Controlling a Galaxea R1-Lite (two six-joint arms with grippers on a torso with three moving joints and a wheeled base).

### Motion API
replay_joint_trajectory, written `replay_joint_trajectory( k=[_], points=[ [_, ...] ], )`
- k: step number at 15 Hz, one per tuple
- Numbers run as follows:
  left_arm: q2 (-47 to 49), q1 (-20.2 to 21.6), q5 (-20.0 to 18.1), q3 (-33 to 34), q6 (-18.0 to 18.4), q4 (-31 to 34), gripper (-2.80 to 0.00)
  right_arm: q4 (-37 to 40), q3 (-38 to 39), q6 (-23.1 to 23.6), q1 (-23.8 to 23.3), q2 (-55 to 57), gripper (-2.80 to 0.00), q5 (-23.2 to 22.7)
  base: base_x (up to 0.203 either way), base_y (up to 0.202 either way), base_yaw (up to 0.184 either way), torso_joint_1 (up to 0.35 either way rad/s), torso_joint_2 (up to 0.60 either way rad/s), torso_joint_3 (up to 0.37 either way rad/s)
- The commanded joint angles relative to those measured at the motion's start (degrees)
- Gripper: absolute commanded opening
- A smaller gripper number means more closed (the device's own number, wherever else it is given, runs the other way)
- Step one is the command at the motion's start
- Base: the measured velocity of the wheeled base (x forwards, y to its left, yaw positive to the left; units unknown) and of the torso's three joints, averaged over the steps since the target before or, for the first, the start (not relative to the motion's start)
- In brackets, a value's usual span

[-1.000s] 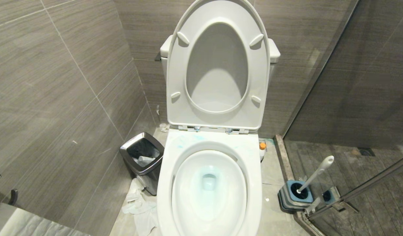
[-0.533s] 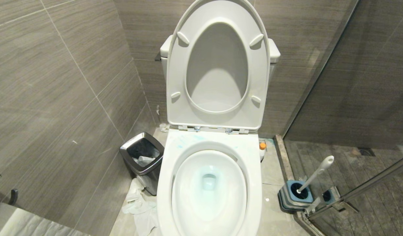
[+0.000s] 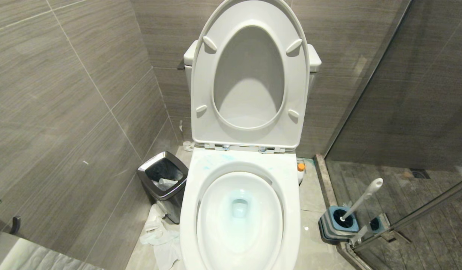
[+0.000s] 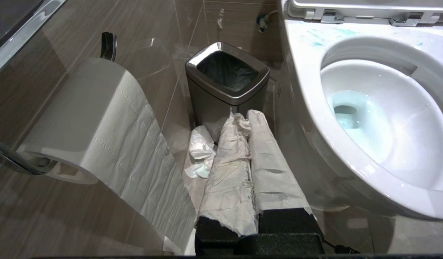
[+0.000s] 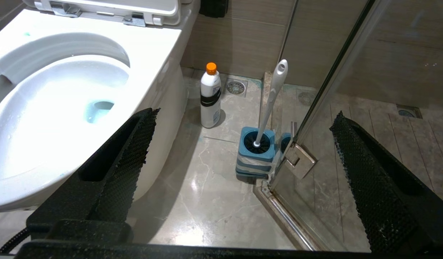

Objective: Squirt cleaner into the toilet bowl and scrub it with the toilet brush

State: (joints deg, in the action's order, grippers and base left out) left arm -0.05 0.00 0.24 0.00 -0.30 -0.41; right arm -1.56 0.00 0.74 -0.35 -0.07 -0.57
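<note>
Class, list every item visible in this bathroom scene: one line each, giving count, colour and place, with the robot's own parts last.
toilet bowl: 1, white, centre, seat and lid raised
cleaner: 1, whitish with orange cap, floor right of toilet
toilet brush: 1, white handle, standing in blue-grey holder by glass door
waste bin: 1, steel, floor left of toilet
paper roll: 1, white, left wall
crumpled paper: white, floor by bin
left gripper: shut, paper-wrapped
right gripper: open, black

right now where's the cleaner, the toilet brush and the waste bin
cleaner point(image 5: 210, 100), right wrist view, white body.
toilet brush point(image 5: 273, 95), right wrist view, mid handle.
waste bin point(image 4: 261, 68), left wrist view, steel rim.
</note>
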Motion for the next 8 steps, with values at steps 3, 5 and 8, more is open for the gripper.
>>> replay_joint_trajectory(
  k=[3, 5, 8],
  points=[
    [0.0, 0.0, 0.0, 0.4, 0.0, 0.0, -2.8, 0.0, 0.6, 0.0, 0.0, 0.0, 0.0, 0.0, 0.0, 0.0, 0.0, 0.0, 0.0, 0.0],
    [0.0, 0.0, 0.0, 0.4, 0.0, 0.0, -2.8, 0.0, 0.6, 0.0, 0.0, -0.1, 0.0, 0.0, 0.0, 0.0, 0.0, 0.0, 0.0, 0.0],
    [0.0, 0.0, 0.0, 0.4, 0.0, 0.0, -2.8, 0.0, 0.6, 0.0, 0.0, 0.0, 0.0, 0.0, 0.0, 0.0, 0.0, 0.0, 0.0, 0.0]
  ],
)
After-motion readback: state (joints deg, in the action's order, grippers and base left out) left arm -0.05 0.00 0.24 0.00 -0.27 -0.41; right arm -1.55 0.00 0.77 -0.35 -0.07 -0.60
